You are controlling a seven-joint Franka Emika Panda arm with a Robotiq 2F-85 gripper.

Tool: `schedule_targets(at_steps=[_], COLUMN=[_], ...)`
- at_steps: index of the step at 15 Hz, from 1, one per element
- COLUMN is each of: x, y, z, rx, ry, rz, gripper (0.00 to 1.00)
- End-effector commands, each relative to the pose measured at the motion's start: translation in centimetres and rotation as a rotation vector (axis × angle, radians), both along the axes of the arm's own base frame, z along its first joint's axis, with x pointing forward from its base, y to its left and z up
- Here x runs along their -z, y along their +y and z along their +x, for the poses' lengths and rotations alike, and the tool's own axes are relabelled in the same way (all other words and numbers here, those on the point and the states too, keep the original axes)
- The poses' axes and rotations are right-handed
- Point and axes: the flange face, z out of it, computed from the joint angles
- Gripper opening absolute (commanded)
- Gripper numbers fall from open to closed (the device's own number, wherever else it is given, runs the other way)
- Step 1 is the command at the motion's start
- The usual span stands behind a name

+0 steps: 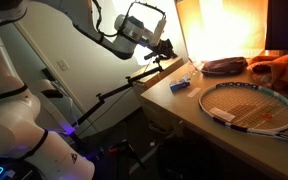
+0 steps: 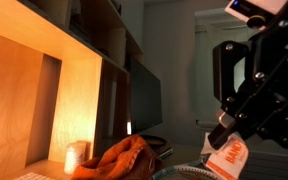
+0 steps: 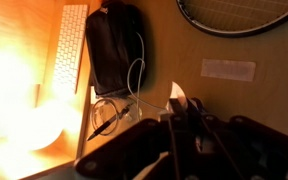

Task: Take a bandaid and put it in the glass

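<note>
My gripper (image 3: 180, 112) is shut on a small white bandaid (image 3: 177, 96) that sticks out past the fingertips. It hangs in the air above the desk. In an exterior view the gripper (image 2: 224, 138) is close to the camera, with the white and orange bandaid wrapper (image 2: 227, 158) under its fingers. The small pale glass (image 2: 76, 156) stands at the lit wall next to the orange cloth, far from the gripper. I cannot make the glass out in the wrist view.
On the wooden desk (image 1: 209, 125) lie a tennis racket (image 1: 249, 105), a small flat blue box (image 1: 182, 85), a dark pouch (image 1: 224, 67) and an orange cloth (image 1: 280, 70). The wrist view shows a white keyboard (image 3: 72, 45), cables (image 3: 114, 112) and the dark pouch (image 3: 228, 69).
</note>
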Motion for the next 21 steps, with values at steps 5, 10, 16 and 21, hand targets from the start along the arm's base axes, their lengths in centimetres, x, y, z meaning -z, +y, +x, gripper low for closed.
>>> schedule_targets(at_steps=[5, 10, 16, 21], x=[0.2, 0.2, -0.5, -2.5], y=[0.1, 0.1, 0.9, 3.7], z=[-0.1, -0.1, 0.9, 3.0], rx=[-0.002, -0.002, -0.033, -0.111], ry=[0.006, 0.006, 0.000, 0.021], rz=[-0.001, -0.001, 0.006, -0.012], gripper=[0.05, 0.05, 0.01, 0.01])
